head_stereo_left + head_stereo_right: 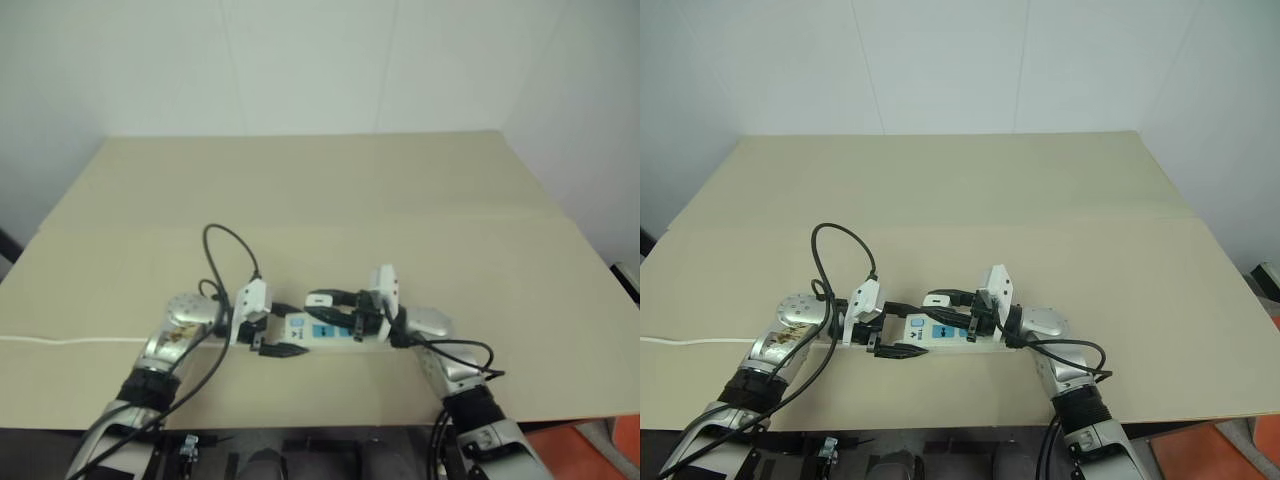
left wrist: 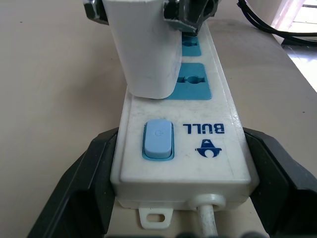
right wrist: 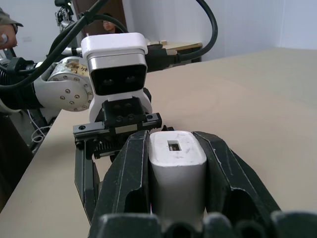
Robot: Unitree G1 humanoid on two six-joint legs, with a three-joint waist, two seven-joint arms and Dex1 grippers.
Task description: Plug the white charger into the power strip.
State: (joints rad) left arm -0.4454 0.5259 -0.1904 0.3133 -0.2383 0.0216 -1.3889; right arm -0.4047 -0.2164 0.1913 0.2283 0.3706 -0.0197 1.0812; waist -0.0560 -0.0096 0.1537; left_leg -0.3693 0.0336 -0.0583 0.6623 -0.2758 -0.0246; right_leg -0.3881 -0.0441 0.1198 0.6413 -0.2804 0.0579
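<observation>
Item: power strip [image 2: 218, 106], white, three blue sockets, blue rocker switch [image 2: 158, 140] at the cord end. Lies on the tan worktop [image 1: 400, 200] close to its near edge, long axis running from the robot's left to its right, cord end toward the left.

Item: left gripper [image 1: 892, 330]. Fingers pinch the switch end of the strip across its width, one on each long side.

Item: right gripper [image 3: 177, 198]. Fingers clamped on the white charger [image 3: 177, 173], one on each side face.

Item: white charger. Held over the strip from the right, its lower end at the socket nearest the switch; whether the prongs are entered cannot be told.

Governing relation: the charger stands directly above that first socket, so seating likely calls for a straight push down into the strip's face, the left gripper bracing.
</observation>
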